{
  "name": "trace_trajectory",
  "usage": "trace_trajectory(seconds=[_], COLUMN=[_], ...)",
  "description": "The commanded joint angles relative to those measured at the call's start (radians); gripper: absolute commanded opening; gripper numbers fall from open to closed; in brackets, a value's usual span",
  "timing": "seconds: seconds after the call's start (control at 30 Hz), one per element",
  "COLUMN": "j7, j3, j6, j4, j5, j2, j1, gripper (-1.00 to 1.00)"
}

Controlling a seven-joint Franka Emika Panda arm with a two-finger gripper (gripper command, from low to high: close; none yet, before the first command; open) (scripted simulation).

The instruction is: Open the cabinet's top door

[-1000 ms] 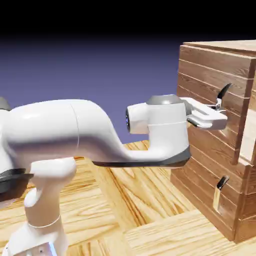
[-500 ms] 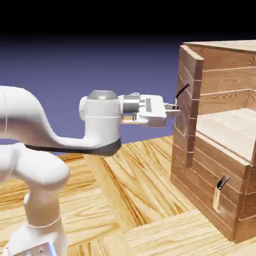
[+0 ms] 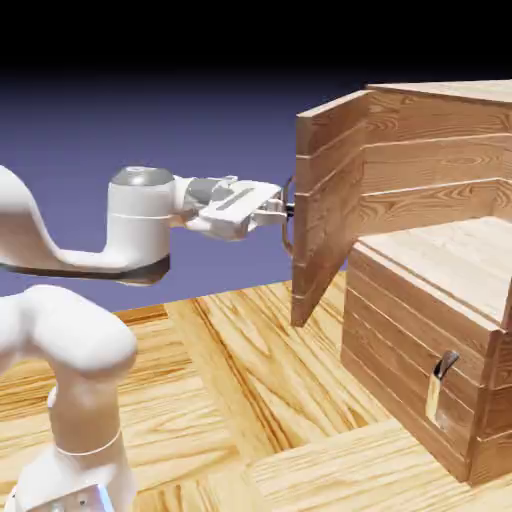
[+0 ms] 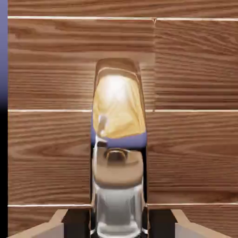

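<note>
Two-finger grey gripper (image 4: 119, 227) pinching long curved silver handle (image 4: 117, 162); handle's long axis runs upright. Brown plank door (image 3: 330, 200) already swung wide.

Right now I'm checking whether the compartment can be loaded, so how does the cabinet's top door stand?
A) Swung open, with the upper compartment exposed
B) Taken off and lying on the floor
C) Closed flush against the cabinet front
A: in the exterior view the top door juts out from the cabinet, and the upper compartment's inner floor shows.
</note>
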Motion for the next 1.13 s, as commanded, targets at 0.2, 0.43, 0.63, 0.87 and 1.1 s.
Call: trace_trajectory(seconds=[0.2, 0.43, 0.63, 0.87, 1.1], j7=[0.056, 0.148, 0.235, 0.357, 0.514], j3=[0.254, 0.499, 0.671, 0.836, 0.939], j6=[-0.226, -0.479, -0.691, -0.937, -1.17], j4=[0.072, 0.25, 0.448, 0.688, 0.906], j5=[0.281, 0.537, 0.679, 0.768, 0.811], j2=[0.133, 0.369, 0.587, 0.84, 1.094], j1=[0.037, -0.004, -0.097, -0.21, -0.259], gripper=[-1.0, -1.0, -1.0, -1.0, -1.0])
